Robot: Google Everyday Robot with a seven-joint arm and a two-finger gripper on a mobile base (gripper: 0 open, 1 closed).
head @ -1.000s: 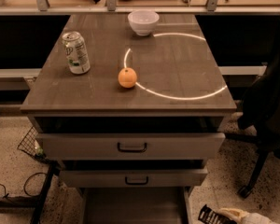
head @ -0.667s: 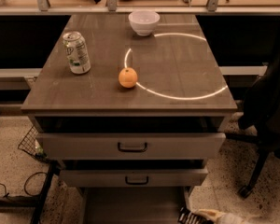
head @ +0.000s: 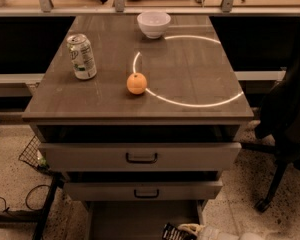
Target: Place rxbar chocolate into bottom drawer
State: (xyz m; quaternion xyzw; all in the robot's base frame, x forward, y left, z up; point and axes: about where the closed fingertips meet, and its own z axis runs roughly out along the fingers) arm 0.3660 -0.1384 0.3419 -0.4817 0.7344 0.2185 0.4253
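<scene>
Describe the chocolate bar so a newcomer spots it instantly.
Start at the grey-brown three-drawer cabinet and drop to its open bottom drawer. Near that drawer's right wall, the pale pincer at the picture's bottom edge holds the black-wrapped flat rectangular snack bar: the only dark flat thing, unlike the round orange fruit above.

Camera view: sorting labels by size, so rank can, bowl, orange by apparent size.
Largest can,
then bowl (farther, so unsure),
smallest orange.
The gripper sits at bottom edge, beside rxbar chocolate.

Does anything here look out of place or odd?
Nothing spilled or askew. Only the bright light ring on the grey-brown cabinet top looks odd. The pale claw, bottom right, holds the black-wrapped snack bar.
</scene>
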